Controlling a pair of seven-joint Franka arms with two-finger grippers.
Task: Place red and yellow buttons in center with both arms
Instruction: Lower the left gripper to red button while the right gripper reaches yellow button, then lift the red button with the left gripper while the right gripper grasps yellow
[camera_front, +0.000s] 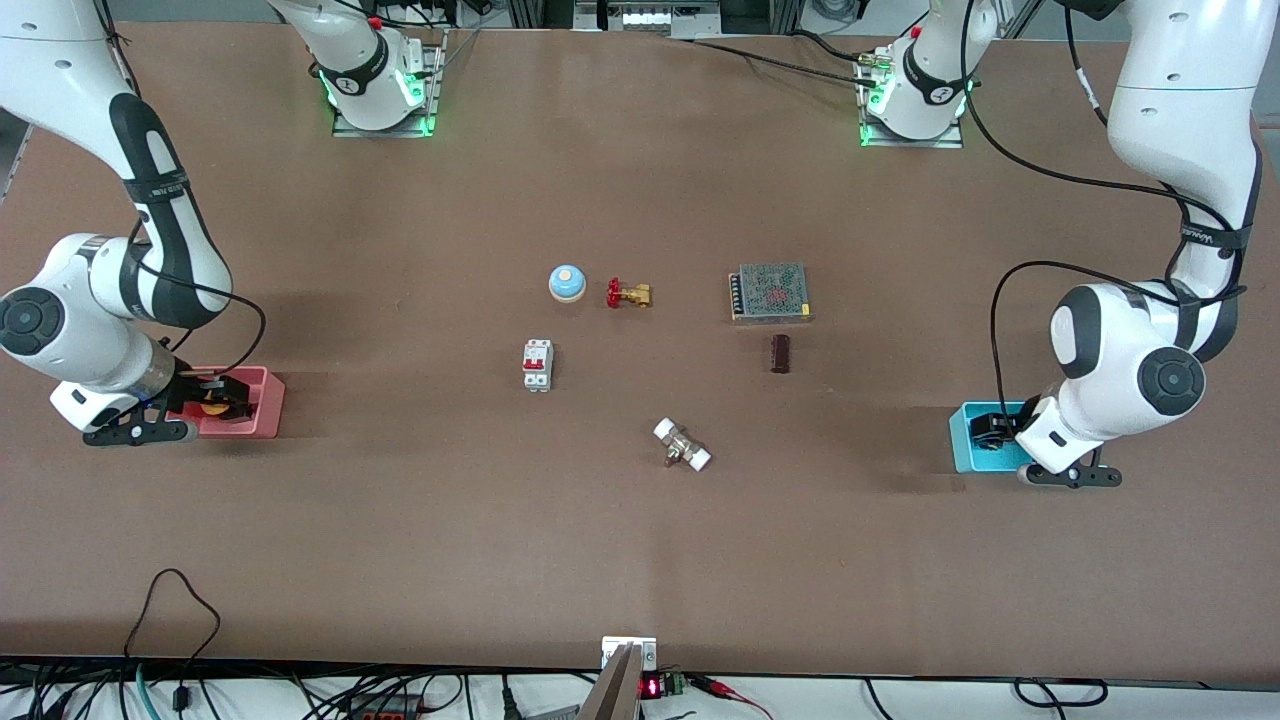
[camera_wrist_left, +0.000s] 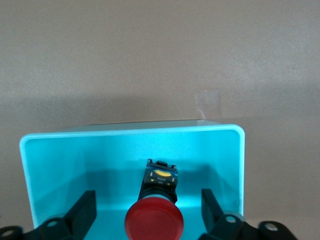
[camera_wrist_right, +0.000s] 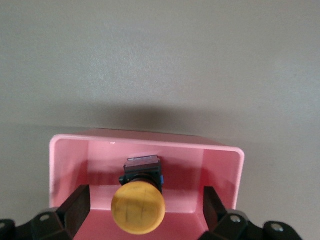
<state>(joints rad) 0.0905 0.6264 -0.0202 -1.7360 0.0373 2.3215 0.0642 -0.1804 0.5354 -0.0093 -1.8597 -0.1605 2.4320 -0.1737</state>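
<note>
Left gripper (camera_wrist_left: 150, 215) spread wide over cyan tray (camera_wrist_left: 60, 150), straddling red button (camera_wrist_left: 154, 220) inside. Right gripper (camera_wrist_right: 142, 212) equally wide over pink tray (camera_wrist_right: 70, 150), flanking yellow button (camera_wrist_right: 138, 209); apparently no contact. Center (camera_front: 640, 380) buttonless.

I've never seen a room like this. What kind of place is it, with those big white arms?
Most likely a robot lab. Two white arms are bolted to a brown table. The left claw sits open around a red button in a cyan tray, and cables trail along the table's edge.
</note>
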